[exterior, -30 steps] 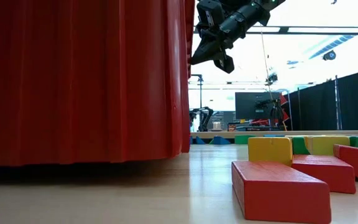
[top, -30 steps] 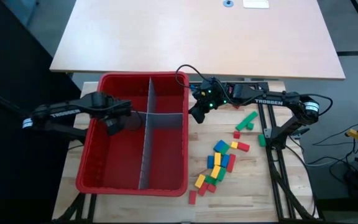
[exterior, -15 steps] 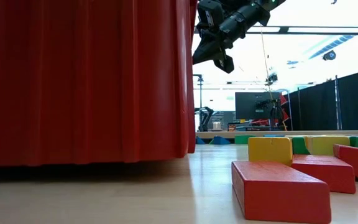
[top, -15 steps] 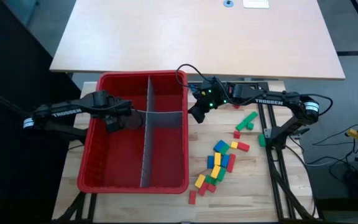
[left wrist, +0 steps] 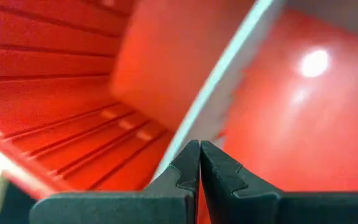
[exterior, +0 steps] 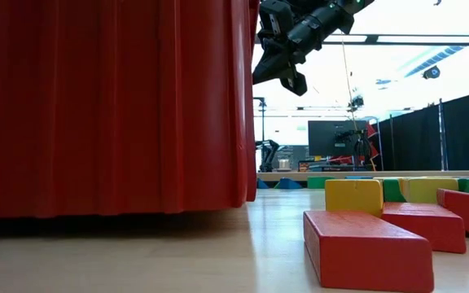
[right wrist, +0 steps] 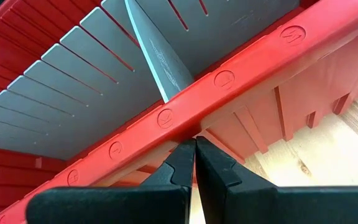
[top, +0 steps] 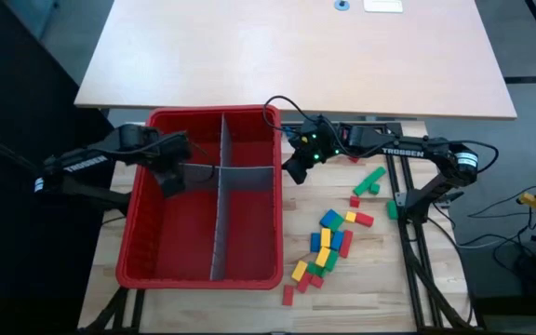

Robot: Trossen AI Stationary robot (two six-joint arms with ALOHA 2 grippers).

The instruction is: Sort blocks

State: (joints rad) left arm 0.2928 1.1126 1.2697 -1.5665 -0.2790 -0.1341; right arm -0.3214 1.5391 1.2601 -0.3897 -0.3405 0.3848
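The blocks (top: 328, 244) are seen from above scattered on the table (top: 380, 288) to the right of the red bin (top: 136, 244), none of them inside it yet. From the right pincer (top: 293, 170), which hangs just off the bin's right rim, the main heap lies at about five o'clock, and two green blocks (top: 371, 180) lie at about three o'clock, their long axes slanted toward two o'clock. The right arm is judged much the nearer; it is stretched level across the table toward the bin, its pincer raised well above the table with its fingers pressed together on nothing. The left pincer (top: 168, 180) hangs over the bin's left compartment, also closed and empty, with the grey divider (top: 217, 223) between it and the blocks.
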